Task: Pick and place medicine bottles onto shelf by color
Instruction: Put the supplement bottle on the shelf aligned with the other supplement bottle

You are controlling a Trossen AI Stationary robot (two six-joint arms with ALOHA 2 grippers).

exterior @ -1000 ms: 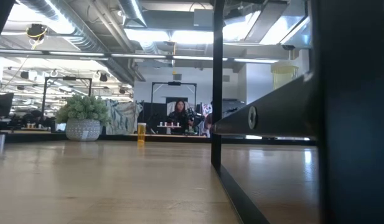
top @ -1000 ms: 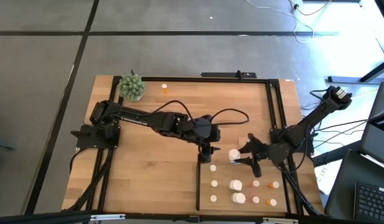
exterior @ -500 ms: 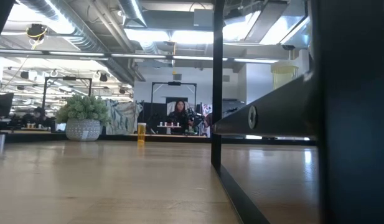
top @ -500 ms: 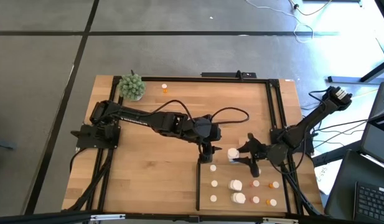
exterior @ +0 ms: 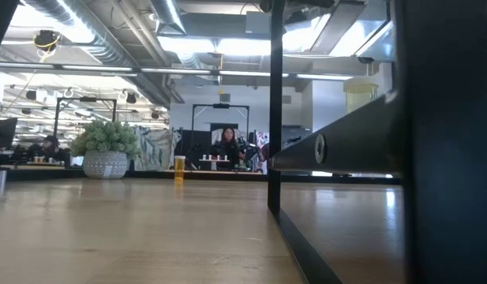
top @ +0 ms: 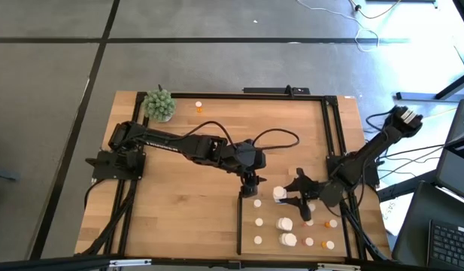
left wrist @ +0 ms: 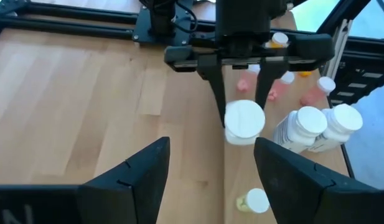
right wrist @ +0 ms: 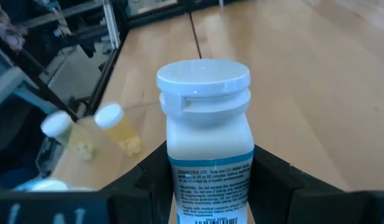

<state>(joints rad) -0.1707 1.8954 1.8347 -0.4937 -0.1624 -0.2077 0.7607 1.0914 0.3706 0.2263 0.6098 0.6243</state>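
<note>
- Over the shelf [top: 269, 226], a flat panel of pale wood with a thin black strip along its left side, the right gripper [top: 286, 197] holds a chunky white bottle [top: 280, 194]; its two dark fingers are closed on the bottle's sides, and the round ribbed cap [right wrist: 203, 78] and a printed label show above them.
- On the same panel stand two more chunky white bottles [top: 285, 224] close together, a few small white-capped ones [top: 258, 223] to their left, and small orange bottles with white caps [top: 326, 223] to their right.
- Just beside the shelf's black strip, the left gripper [top: 250, 191] hovers with its fingers set wide apart and nothing between them; it is near the held bottle but not touching it.
- At the far edge of the wooden table [top: 179, 203] one small orange bottle [top: 198, 107] stands alone, near a green spiky plant ball [top: 159, 104] in a round textured pot [exterior: 106, 164].
</note>
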